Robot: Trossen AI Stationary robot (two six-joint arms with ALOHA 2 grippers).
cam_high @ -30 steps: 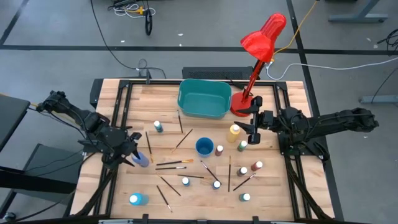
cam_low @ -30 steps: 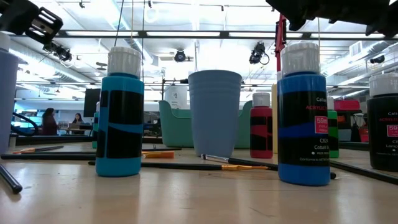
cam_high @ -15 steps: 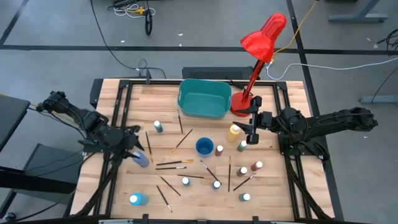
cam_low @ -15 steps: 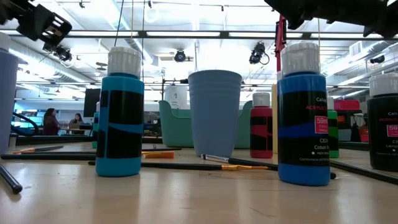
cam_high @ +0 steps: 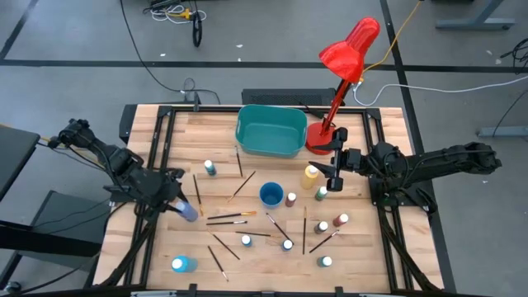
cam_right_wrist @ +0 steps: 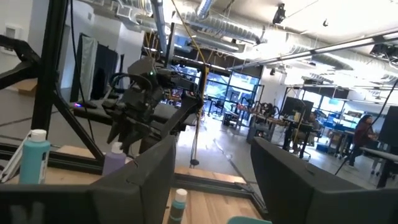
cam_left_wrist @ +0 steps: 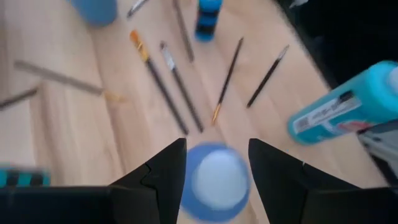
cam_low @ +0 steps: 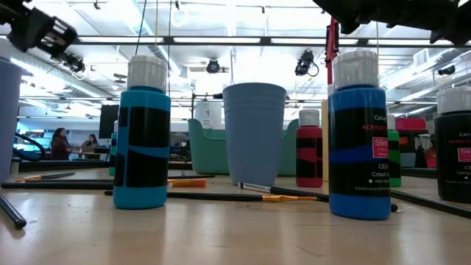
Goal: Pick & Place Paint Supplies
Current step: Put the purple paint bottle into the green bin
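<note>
Small paint bottles stand on their bases about the wooden table, and thin brushes (cam_high: pixel 231 217) lie flat among them. My left gripper (cam_high: pixel 176 204) hangs open over a lavender bottle (cam_high: pixel 189 213) at the table's left side. In the left wrist view (cam_left_wrist: pixel 216 144) its fingers stand on either side of the bottle's round top (cam_left_wrist: pixel 215 182). My right gripper (cam_high: pixel 332 175) is open and holds nothing. It hovers between a yellow bottle (cam_high: pixel 310 172) and a green bottle (cam_high: pixel 321 193), and its wrist view (cam_right_wrist: pixel 212 143) looks level across the table. My left gripper comes at the lavender bottle from above, pointing down, one finger (cam_left_wrist: pixel 166 177) on each side of its top. Whether the fingers touch it, I cannot tell. The bottle stands upright on the table (cam_low: pixel 7 125).
A teal tub (cam_high: pixel 268 130) sits at the far middle of the table, with a red desk lamp (cam_high: pixel 342 58) to its right. A blue cup (cam_high: pixel 271 195) stands mid-table. More bottles stand near the front edge (cam_high: pixel 180 264) (cam_high: pixel 327 261). The low view shows people in the room behind the table.
My left gripper has shifted a little back and forth above the lavender bottle, which stands where it was. Nothing else on the table has moved.
</note>
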